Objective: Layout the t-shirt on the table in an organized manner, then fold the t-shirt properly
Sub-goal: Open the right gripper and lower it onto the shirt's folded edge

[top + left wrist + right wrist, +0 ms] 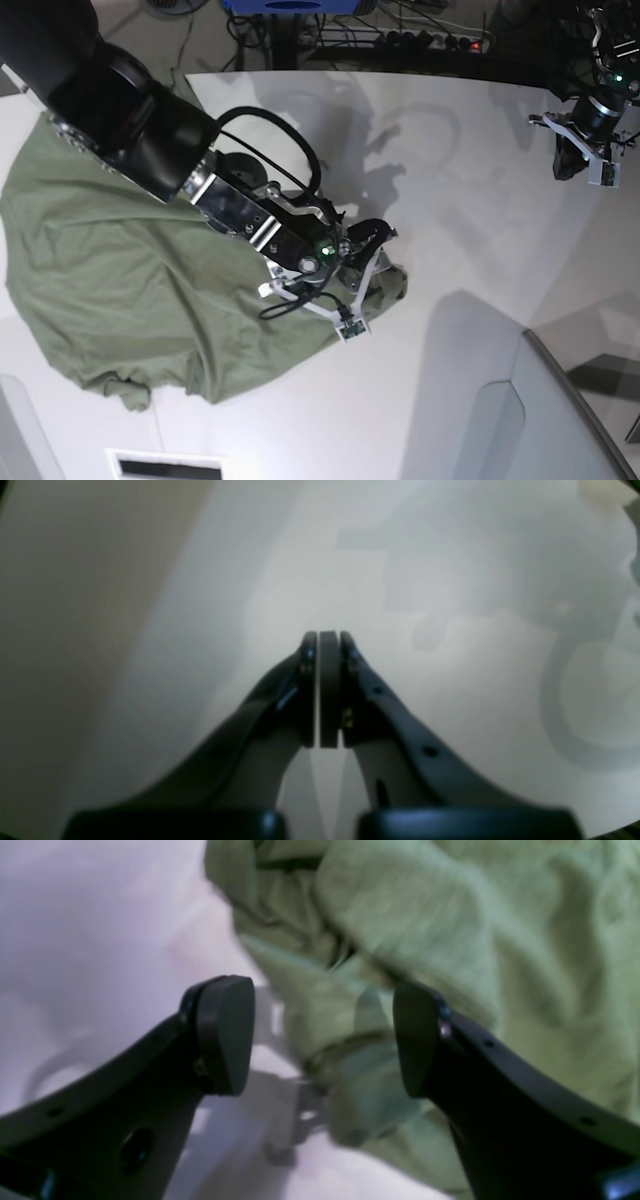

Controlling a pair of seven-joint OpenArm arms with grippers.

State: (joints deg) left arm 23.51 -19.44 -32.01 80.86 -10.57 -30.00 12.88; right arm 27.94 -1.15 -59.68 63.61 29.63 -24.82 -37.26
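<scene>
The olive-green t-shirt (120, 270) lies crumpled over the left part of the white table (450, 150), with one bunched corner reaching toward the middle. My right gripper (372, 262) hovers over that corner. In the right wrist view the right gripper (320, 1037) stands open. A rumpled fold of the t-shirt (450, 915) lies between and beyond its fingers, and neither pad grips it. My left gripper (585, 150) hangs at the far right over bare table. In its own view the left gripper (329, 636) is shut with nothing in it, above the table (450, 705).
A grey translucent panel (540, 420) stands at the lower right corner of the table. Cables and a power strip (400, 40) lie beyond the far edge. My right arm's bulky black body (110, 100) crosses over the shirt's upper left.
</scene>
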